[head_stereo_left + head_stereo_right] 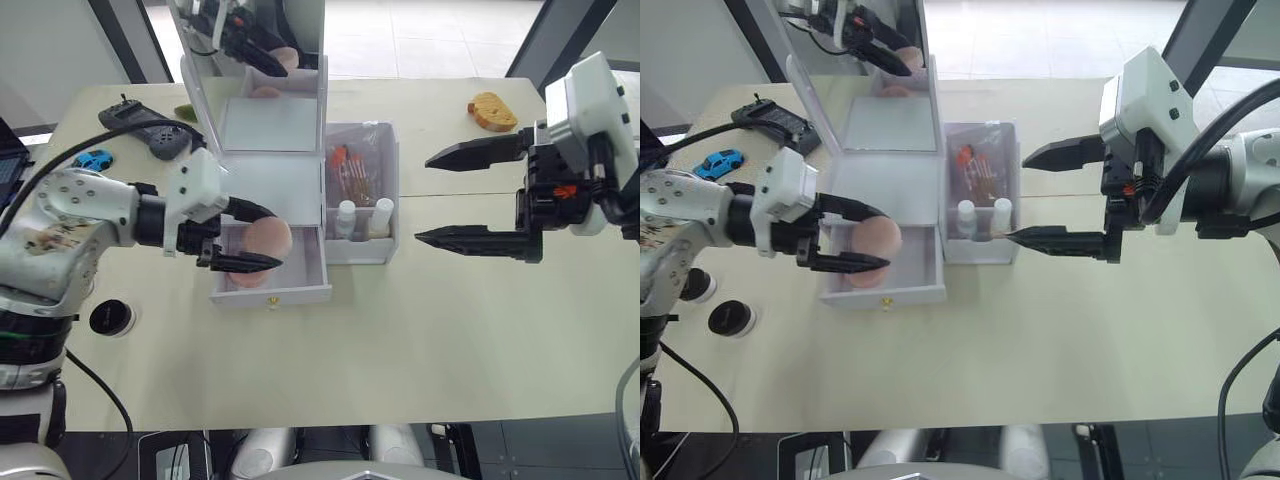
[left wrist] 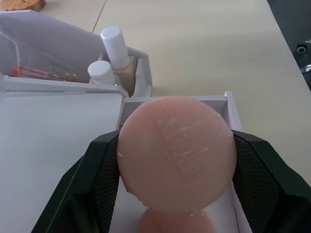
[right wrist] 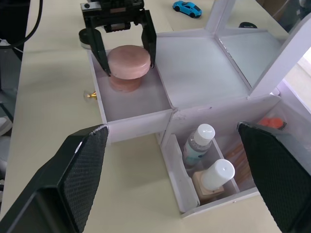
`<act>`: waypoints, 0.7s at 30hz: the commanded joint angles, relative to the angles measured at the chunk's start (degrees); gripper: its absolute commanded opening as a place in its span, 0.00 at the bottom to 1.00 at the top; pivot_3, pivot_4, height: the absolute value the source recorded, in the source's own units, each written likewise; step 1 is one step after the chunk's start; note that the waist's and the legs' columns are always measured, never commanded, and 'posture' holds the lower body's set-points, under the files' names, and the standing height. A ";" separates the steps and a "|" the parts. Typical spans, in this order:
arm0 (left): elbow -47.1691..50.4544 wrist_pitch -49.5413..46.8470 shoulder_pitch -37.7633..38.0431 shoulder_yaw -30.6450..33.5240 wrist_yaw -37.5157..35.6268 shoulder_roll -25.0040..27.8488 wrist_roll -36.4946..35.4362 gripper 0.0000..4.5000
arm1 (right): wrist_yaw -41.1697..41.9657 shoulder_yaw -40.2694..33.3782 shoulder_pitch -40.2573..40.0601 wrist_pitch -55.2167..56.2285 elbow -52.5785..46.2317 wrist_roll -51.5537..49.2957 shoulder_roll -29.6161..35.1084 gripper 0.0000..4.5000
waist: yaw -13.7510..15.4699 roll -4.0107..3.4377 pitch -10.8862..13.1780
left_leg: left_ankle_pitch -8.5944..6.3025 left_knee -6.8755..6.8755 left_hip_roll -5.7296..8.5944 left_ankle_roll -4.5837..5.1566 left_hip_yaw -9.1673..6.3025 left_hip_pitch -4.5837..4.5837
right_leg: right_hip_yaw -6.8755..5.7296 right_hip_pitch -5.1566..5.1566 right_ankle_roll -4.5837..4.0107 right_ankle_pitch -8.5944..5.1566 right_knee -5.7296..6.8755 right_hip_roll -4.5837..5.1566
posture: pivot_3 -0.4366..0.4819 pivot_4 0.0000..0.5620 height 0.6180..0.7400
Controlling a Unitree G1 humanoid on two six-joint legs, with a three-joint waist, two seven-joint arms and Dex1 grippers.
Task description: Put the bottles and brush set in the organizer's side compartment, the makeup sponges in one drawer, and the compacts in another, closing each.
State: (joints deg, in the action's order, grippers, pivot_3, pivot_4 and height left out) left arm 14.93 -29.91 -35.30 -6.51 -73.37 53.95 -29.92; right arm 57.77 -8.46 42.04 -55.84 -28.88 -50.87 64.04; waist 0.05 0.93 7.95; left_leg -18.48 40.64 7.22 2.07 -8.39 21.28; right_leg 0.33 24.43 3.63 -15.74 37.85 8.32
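Between the fingers of the left pincer [image 1: 262, 240] sits a pink sponge [image 1: 268, 238], held just above the open upper drawer [image 1: 300, 272] of the organizer [image 1: 270, 175]. A second sponge [image 3: 123, 83] already lies in that drawer, under the first one. The right pincer [image 1: 440, 197] waits wide and empty beside the side bin [image 1: 388, 190], where both bottles [image 1: 363, 219] and the brush set [image 1: 352, 172] stand. On the bench [image 1: 400, 340] near the left arm lie two compacts [image 1: 111, 317]. I judge the sponge step is nearly finished: next, let go, then push the drawer closed.
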 commanded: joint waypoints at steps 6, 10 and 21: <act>0.14 1.79 -2.15 -3.73 -1.09 -0.98 5.17 0.66 | -2.55 -2.51 2.29 -0.34 0.07 -1.58 0.49 1.00 | 0.07 0.01 0.00 | 0.00 0.01 0.00 0.00 0.01 0.00 | 0.00 0.00 0.00 0.00 0.01 0.00 | 0.48 0.27 1.00; -0.47 2.86 -1.68 -4.66 -0.58 -1.83 7.59 0.66 | -2.63 -2.45 2.78 0.13 0.74 -1.16 0.47 1.00 | 0.09 0.01 0.01 | 0.00 0.02 -0.01 0.00 0.01 0.00 | -0.04 0.00 0.00 0.00 0.01 -0.01 | 0.48 0.27 1.00; -1.53 2.49 -3.11 -5.77 0.65 -5.31 10.64 0.66 | -3.65 -2.55 4.50 -0.11 0.74 -1.44 -0.02 1.00 | 0.47 0.02 0.01 | 0.00 0.10 0.01 0.01 0.01 0.04 | -0.15 0.00 0.01 0.01 0.09 0.01 | 0.48 0.27 1.00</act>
State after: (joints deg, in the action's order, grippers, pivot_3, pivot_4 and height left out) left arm 12.68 -28.11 -37.57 -12.51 -72.93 48.74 -19.72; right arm 54.47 -9.58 44.88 -56.81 -27.87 -51.98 63.75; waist 0.53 0.95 7.96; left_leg -18.48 40.74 7.23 2.07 -8.38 21.32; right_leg 0.17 24.43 3.64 -15.73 37.95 8.32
